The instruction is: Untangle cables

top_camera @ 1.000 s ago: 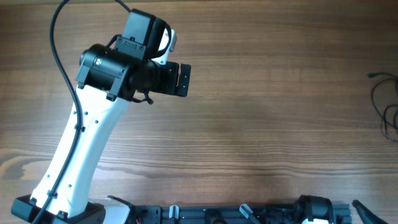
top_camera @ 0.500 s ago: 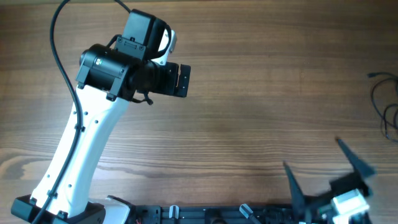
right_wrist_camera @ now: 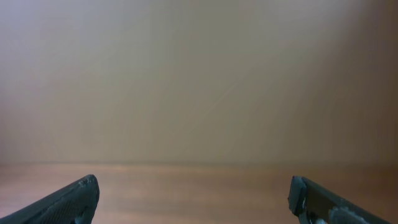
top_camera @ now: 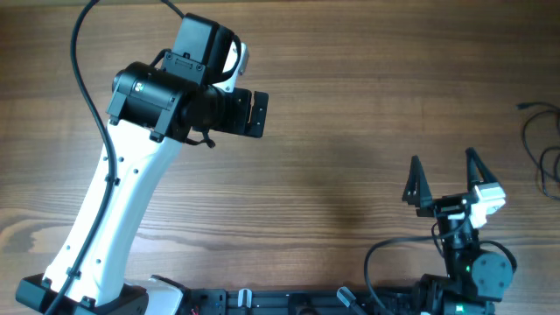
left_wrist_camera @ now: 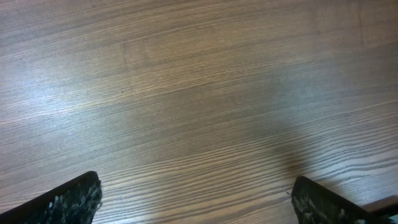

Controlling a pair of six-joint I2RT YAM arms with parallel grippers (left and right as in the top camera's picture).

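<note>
- Although both end effectors show in the overhead view, we see neither one touching the cables.
- We find the cables at the right edge of the overhead frame, in its upper half. They are thin black loose loops on the tabletop, partly cut off by the frame edge, with one small plug end pointing left at the top.
- We see the left end effector in the upper left of the overhead frame, at the tip of a white and black arm that reaches up from the lower left corner. It is well apart from the cables.
- In the left wrist view that end effector stands wide open, with its fingers in the two lower corners. Only bare wood grain lies between them, and it has hold of nothing.
- We place the right end effector in the lower right of the overhead frame. Its two black fingers are spread in a V toward the top of the frame, with nothing held. The cables lie above and to the right of it, near but apart.
- In the right wrist view that end effector is also wide open and empty. Beyond it we make out only a blurred pale surface over a strip of wood.
- A thick black arm cable curves down the upper left of the overhead frame beside the arm.
</note>
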